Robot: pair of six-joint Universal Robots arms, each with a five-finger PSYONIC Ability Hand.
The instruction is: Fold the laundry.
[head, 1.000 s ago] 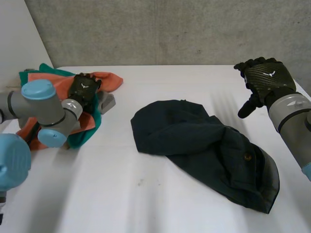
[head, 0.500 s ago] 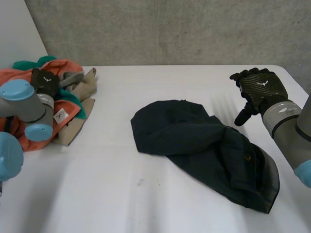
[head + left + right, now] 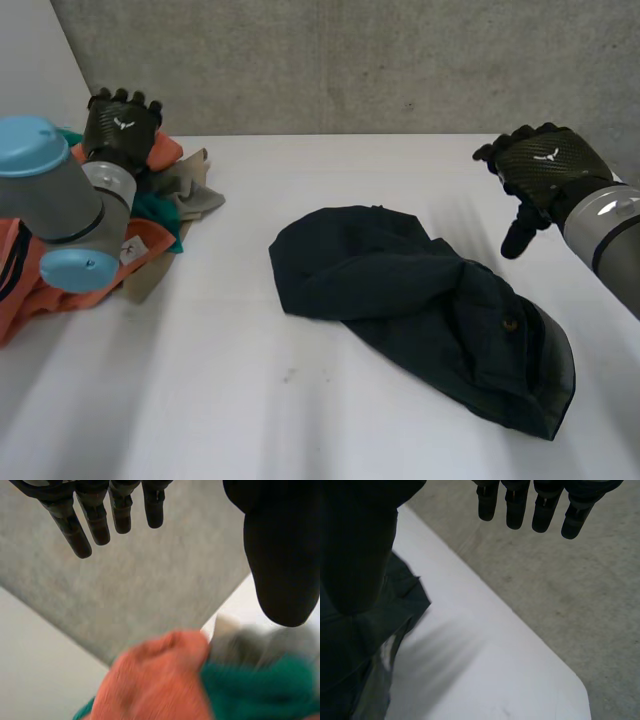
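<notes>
Head view first: shows the dark garment [image 3: 420, 300] slumped in a heap from the centre to the lower right of the frame, on the white surface [image 3: 300, 420]. Looks soft, limp and fairly light, with what may be a small button [image 3: 508, 323], so likely to sag and drag rather than keep any shape. Best pinched at an outer edge or corner, such as the rounded hem near the centre or the lower-right end, not in the bunched middle. Shows too the right hand [image 3: 545, 165] at the upper right, hovering clear of the garment and holding nothing, and the left hand [image 3: 122, 130] at the upper left, held empty above a pile of clothes [image 3: 160, 215]. Left wrist view next: gives the palm side that the head view hides, with straight fingers [image 3: 95, 525] well apart from the thumb [image 3: 280, 560] and nothing between them, and orange cloth [image 3: 160, 680] and green cloth [image 3: 250, 690] beneath the hand. Right wrist view last: gives the same relaxed spread, fingers [image 3: 520, 505] clear of the thumb [image 3: 360, 545], with a creased edge of the dark garment beside the thumb and bare surface beyond. For the garment's whole outline, go by the head view.
</notes>
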